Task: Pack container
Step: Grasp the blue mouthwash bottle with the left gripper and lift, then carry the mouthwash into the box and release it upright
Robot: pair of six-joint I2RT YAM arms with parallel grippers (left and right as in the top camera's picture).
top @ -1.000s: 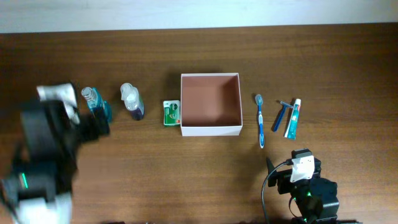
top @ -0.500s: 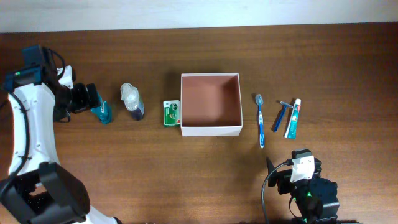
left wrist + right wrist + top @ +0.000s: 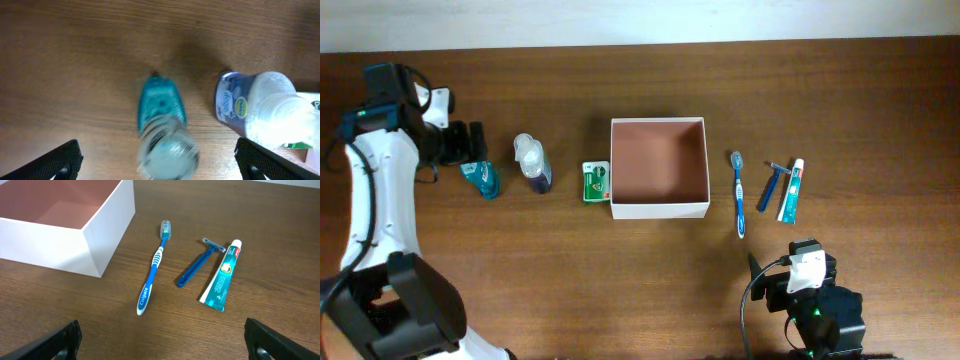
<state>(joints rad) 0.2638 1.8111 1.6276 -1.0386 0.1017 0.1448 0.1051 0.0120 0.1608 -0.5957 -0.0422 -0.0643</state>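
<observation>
The container (image 3: 659, 208), a square shallow white box with a pinkish-tan inside, stands empty mid-table; its corner shows in the right wrist view (image 3: 107, 227). My left gripper (image 3: 472, 143) is open above a teal mouthwash bottle (image 3: 483, 179), which stands between the spread fingers in the left wrist view (image 3: 162, 132). A white-capped purple bottle (image 3: 532, 162) stands to its right (image 3: 260, 112). My right gripper (image 3: 798, 280) is open and empty at the front right, short of a blue toothbrush (image 3: 154, 269), a blue razor (image 3: 199, 269) and a toothpaste tube (image 3: 223, 276).
A small green packet (image 3: 596, 181) lies against the container's left side. The toothbrush (image 3: 738, 193), razor (image 3: 772, 184) and toothpaste (image 3: 791, 189) lie in a row right of the container.
My left arm has swung in from the table's front left to the far left, and its gripper now hangs over the teal bottle. The right arm has not moved.
</observation>
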